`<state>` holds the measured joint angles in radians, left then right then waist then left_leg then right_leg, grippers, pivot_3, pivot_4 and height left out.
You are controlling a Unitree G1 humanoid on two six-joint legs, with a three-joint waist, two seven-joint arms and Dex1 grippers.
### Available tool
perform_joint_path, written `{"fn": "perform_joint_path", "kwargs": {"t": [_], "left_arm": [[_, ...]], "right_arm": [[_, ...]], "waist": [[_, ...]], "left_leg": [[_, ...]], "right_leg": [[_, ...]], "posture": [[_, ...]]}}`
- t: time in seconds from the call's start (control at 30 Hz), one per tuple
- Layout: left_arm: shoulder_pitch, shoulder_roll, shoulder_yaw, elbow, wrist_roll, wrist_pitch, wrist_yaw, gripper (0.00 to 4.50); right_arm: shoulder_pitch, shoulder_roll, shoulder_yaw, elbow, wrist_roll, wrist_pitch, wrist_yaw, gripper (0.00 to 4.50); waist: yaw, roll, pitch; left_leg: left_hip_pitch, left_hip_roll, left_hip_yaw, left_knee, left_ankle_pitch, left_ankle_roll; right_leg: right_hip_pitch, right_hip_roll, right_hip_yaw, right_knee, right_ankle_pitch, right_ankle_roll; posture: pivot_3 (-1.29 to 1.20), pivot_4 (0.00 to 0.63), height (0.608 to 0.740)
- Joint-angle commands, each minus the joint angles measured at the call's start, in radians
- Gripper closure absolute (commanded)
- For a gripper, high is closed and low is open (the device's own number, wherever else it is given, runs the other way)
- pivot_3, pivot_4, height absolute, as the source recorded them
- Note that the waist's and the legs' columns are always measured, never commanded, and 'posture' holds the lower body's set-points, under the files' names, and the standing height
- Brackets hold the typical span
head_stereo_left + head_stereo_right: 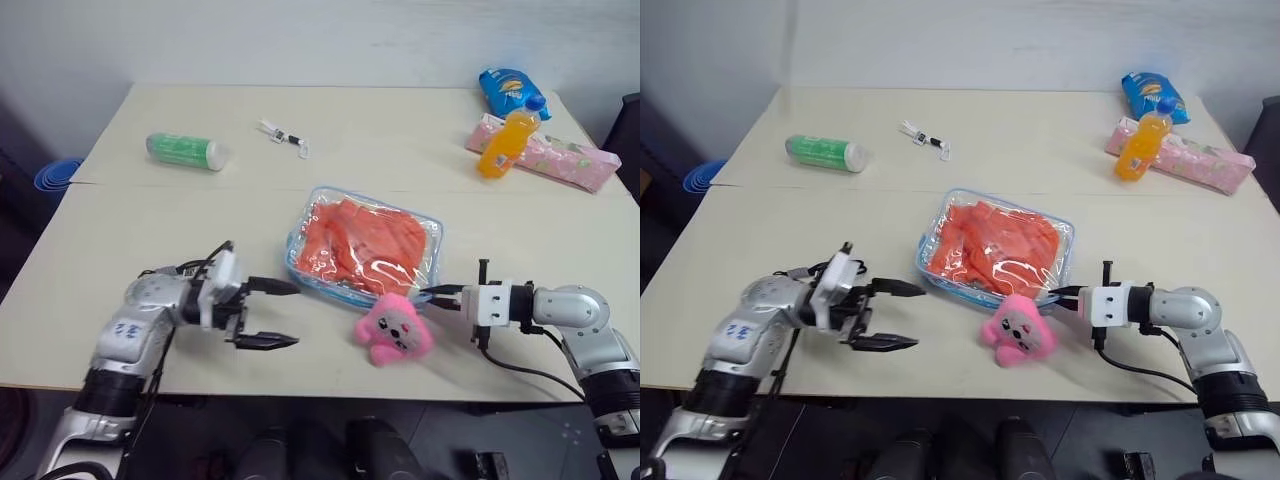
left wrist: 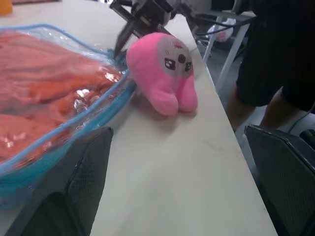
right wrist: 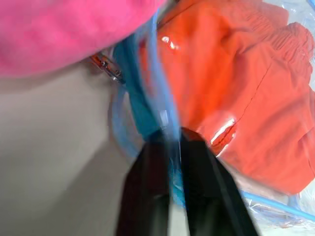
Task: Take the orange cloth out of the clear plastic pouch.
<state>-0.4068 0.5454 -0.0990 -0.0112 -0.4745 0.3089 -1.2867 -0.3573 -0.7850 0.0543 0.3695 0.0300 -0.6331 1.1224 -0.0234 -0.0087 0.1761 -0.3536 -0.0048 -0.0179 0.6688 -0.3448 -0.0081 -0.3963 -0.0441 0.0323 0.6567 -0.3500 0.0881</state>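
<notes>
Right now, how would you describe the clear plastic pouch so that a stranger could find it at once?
Look at the beige table; near the middle of its front half lies the clear plastic pouch, flat, with the orange cloth inside. The right gripper pinches its near edge beside a pink plush toy. Unlike the pink patterned pack far right, it is see-through with light-blue edging.

Left end effector agape; right end effector pinched closed.
</notes>
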Motion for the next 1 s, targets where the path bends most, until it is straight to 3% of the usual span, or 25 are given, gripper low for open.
{"fn": "perform_joint_path", "kwargs": {"t": [0.03, 0.23, 0.5, 0.77, 1.0], "left_arm": [[-0.066, -0.092, -0.107, -0.014, 0.066, -0.01, 0.058, 0.0], [-0.19, -0.3, -0.252, 0.125, 0.201, -0.06, 0.163, 0.0], [-0.269, -0.407, -0.359, 0.279, 0.381, -0.137, 0.275, 0.0], [-0.239, -0.416, -0.321, 0.236, 0.328, -0.136, 0.22, 2.46], [-0.223, -0.259, -0.207, 0.209, 0.215, -0.098, 0.068, 4.39]], "right_arm": [[-0.018, -0.018, -0.01, 0.002, 0.032, 0.0, 0.0, 4.46], [-0.024, -0.014, 0.005, -0.012, 0.039, 0.025, 0.004, 4.46], [-0.022, -0.012, 0.002, -0.01, 0.043, 0.037, -0.007, 4.46], [0.026, -0.029, -0.018, -0.03, 0.058, 0.038, -0.013, 4.5], [0.031, -0.065, -0.035, 0.019, 0.091, -0.006, 0.01, 4.5]], "waist": [[-0.001, 0.0, 0.0], [-0.001, 0.0, 0.0], [-0.001, 0.0, 0.0], [0.005, 0.0, 0.0], [0.006, 0.0, 0.0]], "left_leg": [[0.0, 0.0, 0.0, 0.0, 0.0, 0.0], [0.0, 0.0, 0.001, 0.002, 0.0, 0.0], [0.0, 0.0, 0.001, 0.004, 0.001, -0.001], [0.0, 0.0, 0.001, 0.006, 0.0, -0.001], [0.0, 0.0, 0.001, 0.006, 0.001, -0.001]], "right_leg": [[0.0, 0.0, 0.0, 0.0, 0.0, 0.0], [0.0, 0.001, 0.0, 0.001, 0.0, 0.0], [0.0, 0.002, 0.001, 0.002, 0.0, 0.0], [0.0, 0.001, 0.001, 0.002, 0.0, 0.0], [0.0, 0.001, 0.001, 0.003, 0.0, 0.0]], "posture": [[0.0, 0.15, 0.74], [0.0, 0.15, 0.74], [0.0, 0.15, 0.74], [0.0, 0.15, 0.74], [0.0, 0.15, 0.74]]}}
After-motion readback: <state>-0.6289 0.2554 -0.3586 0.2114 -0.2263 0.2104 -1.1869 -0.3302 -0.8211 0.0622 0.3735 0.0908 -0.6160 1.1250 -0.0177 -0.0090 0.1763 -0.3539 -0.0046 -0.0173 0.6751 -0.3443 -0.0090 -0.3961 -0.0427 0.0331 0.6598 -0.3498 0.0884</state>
